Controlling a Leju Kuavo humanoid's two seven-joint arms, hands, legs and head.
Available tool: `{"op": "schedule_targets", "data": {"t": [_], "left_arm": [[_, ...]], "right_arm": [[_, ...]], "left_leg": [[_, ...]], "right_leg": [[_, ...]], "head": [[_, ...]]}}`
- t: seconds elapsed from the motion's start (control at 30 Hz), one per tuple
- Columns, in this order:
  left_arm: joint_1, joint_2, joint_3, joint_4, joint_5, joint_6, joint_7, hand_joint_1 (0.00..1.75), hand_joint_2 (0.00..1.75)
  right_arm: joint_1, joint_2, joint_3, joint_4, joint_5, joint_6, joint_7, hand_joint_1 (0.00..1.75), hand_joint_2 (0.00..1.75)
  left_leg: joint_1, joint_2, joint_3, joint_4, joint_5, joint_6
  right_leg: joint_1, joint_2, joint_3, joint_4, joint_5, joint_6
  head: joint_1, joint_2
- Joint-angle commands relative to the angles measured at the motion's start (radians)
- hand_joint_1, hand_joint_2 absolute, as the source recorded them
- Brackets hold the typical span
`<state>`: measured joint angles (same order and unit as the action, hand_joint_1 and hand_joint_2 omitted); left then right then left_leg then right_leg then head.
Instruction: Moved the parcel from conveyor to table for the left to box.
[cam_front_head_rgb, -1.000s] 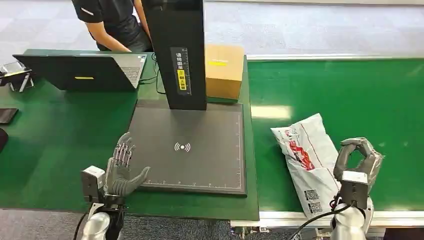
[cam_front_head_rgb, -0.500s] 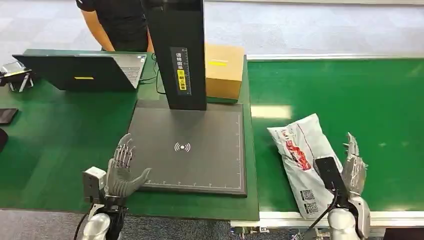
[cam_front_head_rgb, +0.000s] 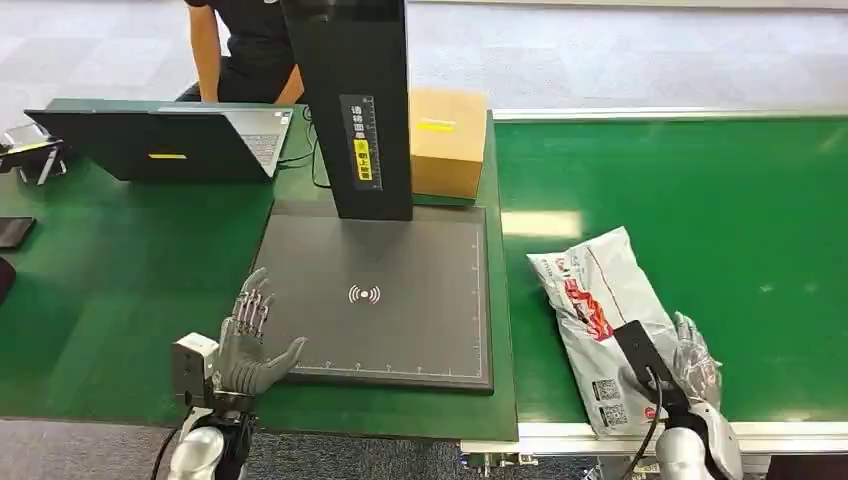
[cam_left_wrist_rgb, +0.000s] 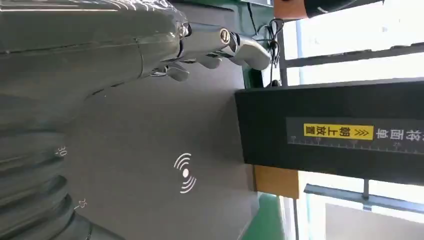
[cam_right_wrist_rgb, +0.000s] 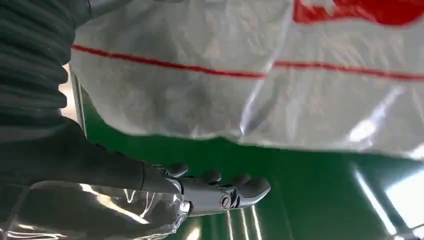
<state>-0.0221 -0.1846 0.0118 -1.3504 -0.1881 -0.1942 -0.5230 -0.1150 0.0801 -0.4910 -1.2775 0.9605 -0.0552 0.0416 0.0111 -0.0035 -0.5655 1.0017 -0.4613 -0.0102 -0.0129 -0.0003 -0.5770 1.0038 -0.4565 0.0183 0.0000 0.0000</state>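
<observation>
A white plastic parcel (cam_front_head_rgb: 605, 325) with red print and barcode labels lies on the green conveyor (cam_front_head_rgb: 720, 220), near its front edge. My right hand (cam_front_head_rgb: 692, 372) is low beside the parcel's right edge, fingers stretched out and holding nothing. In the right wrist view the parcel (cam_right_wrist_rgb: 260, 80) is close above my outstretched fingers (cam_right_wrist_rgb: 220, 192), a strip of green belt between them. My left hand (cam_front_head_rgb: 248, 340) is raised with fingers spread at the front left corner of the dark scan pad (cam_front_head_rgb: 380, 295); the left wrist view shows its fingers (cam_left_wrist_rgb: 220, 45) over that pad (cam_left_wrist_rgb: 150, 150).
A black scanner column (cam_front_head_rgb: 355, 105) rises behind the pad, with a brown cardboard box (cam_front_head_rgb: 447, 140) to its right. A laptop (cam_front_head_rgb: 160, 140) stands at the back left of the green table (cam_front_head_rgb: 110, 280). A person (cam_front_head_rgb: 240, 45) in dark clothes sits behind it.
My right hand uncurled from above the parcel's right side and dropped toward the conveyor's front edge. The parcel drifted slightly left. The left hand barely moved. The person behind shifted.
</observation>
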Motion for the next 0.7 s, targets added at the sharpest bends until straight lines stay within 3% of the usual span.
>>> {"op": "schedule_targets", "data": {"t": [0.03,0.3,0.33,0.37,0.7], "left_arm": [[-0.043,0.009,-0.011,0.097,0.002,-0.004,0.002,0.0,1.75],[-0.05,0.02,-0.026,0.113,0.013,0.005,-0.004,0.0,1.75],[-0.046,0.021,-0.026,0.109,0.015,0.007,-0.005,0.0,1.75],[-0.04,0.021,-0.023,0.102,0.019,0.01,-0.006,0.0,1.75],[-0.02,0.021,-0.023,0.08,0.023,0.016,-0.005,0.0,1.75]], "right_arm": [[-0.02,-0.053,-0.005,0.197,-0.013,0.116,0.052,0.0,1.75],[-0.03,-0.094,0.056,0.313,-0.116,0.23,-0.005,0.0,1.75],[-0.036,-0.097,0.065,0.322,-0.13,0.231,-0.016,1.52,1.75],[-0.042,-0.096,0.072,0.326,-0.144,0.231,-0.031,1.75,1.75],[-0.063,-0.101,0.123,0.34,-0.172,0.227,-0.035,1.75,1.75]], "left_leg": [[0.0,-0.001,0.005,-0.005,0.001,0.001],[0.001,-0.001,0.004,-0.002,0.0,0.0],[0.0,-0.001,0.005,-0.003,0.001,0.001],[0.0,0.0,0.004,-0.002,0.0,0.0],[0.001,0.006,0.008,-0.003,0.001,0.0]], "right_leg": [[0.0,-0.002,0.006,-0.005,0.001,-0.001],[0.001,-0.001,0.005,-0.003,0.0,0.0],[0.001,-0.001,0.005,-0.004,0.001,-0.001],[0.001,-0.001,0.005,-0.002,0.001,0.0],[0.001,0.005,0.006,-0.003,0.003,-0.001]], "head": [[0.0,0.0],[0.0,0.0],[0.0,0.0],[0.0,0.0],[0.0,0.0]]}}
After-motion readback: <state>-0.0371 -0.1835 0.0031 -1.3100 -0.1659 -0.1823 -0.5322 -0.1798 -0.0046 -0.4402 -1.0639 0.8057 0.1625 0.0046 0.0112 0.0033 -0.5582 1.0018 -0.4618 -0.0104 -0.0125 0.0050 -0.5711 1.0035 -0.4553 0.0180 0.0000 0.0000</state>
